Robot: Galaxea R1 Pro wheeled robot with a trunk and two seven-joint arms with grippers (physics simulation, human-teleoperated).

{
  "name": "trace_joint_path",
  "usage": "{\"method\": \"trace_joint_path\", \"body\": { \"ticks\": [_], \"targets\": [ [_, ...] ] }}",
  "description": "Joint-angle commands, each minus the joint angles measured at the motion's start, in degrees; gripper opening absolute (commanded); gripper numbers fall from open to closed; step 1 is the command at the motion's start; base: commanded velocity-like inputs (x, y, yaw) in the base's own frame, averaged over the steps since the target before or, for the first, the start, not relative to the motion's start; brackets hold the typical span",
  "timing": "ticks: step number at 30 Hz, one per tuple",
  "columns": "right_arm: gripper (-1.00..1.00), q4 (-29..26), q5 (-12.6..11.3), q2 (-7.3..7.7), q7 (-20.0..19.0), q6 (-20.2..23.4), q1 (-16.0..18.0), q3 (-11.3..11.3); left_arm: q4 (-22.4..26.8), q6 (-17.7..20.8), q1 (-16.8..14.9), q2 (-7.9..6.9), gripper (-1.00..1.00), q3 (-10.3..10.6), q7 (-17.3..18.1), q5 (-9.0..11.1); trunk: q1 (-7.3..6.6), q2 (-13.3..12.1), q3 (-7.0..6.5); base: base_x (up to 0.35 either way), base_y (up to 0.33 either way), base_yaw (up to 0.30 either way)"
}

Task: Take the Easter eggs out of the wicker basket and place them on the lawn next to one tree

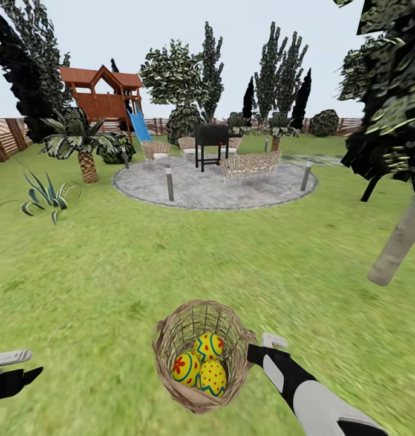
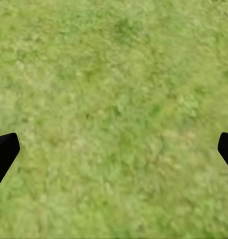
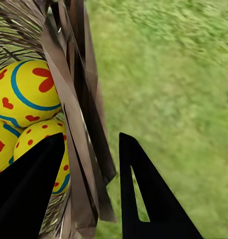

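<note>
Gripping the rim of the wicker basket above the lawn with the right gripper, jaws closed on it, one finger inside beside three Easter eggs. Left gripper spread over grass. Best keeping hold of the wall, carrying it level toward the tree.

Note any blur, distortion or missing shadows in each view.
Head view: lawn smeared into streaks, tree trunk at right leaning with wide-angle stretch, wicker basket sharp, no cast shadows. Left wrist view: grass soft, mottled. Right wrist view: eggs crisp, grass beyond blurred.
</note>
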State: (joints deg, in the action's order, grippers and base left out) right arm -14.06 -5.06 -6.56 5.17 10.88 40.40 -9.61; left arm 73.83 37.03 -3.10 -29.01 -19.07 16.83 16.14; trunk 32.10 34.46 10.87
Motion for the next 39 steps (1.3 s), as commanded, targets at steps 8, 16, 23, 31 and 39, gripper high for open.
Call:
{"method": "trace_joint_path", "body": {
  "ticks": [8,16,23,31,39],
  "targets": [
    [-1.00,-0.2,-0.7,-0.12,0.2,0.2,0.0,-0.2,0.0,0.3,-0.1,0.03,1.00,-0.1,0.1,0.2,0.05,0.1,-0.31,0.253,0.247,0.066],
    [-1.00,-0.2,-0.7,-0.12,0.2,0.2,-0.1,-0.2,0.0,0.3,-0.1,0.02,1.00,-0.1,0.1,0.2,0.05,0.1,-0.36,0.260,0.234,0.001],
    [-1.00,-0.2,-0.7,-0.29,0.2,0.2,-0.1,-0.2,0.0,0.2,-0.1,0.05,1.00,-0.1,0.1,0.2,0.05,0.1,-0.91,0.271,0.211,0.000],
    [-1.00,-0.2,-0.7,-0.27,0.2,0.2,-0.1,-0.2,-0.1,-0.9,-0.1,0.08,1.00,0.0,0.1,0.1,0.05,0.1,-1.63,0.297,0.152,0.000],
    [-1.00,-0.2,-0.7,-0.22,0.2,0.2,-0.1,-0.2,-2.3,-1.3,-0.1,0.03,1.00,0.0,0.1,0.3,0.05,0.1,-2.00,0.314,0.096,0.000]
  ]
}}
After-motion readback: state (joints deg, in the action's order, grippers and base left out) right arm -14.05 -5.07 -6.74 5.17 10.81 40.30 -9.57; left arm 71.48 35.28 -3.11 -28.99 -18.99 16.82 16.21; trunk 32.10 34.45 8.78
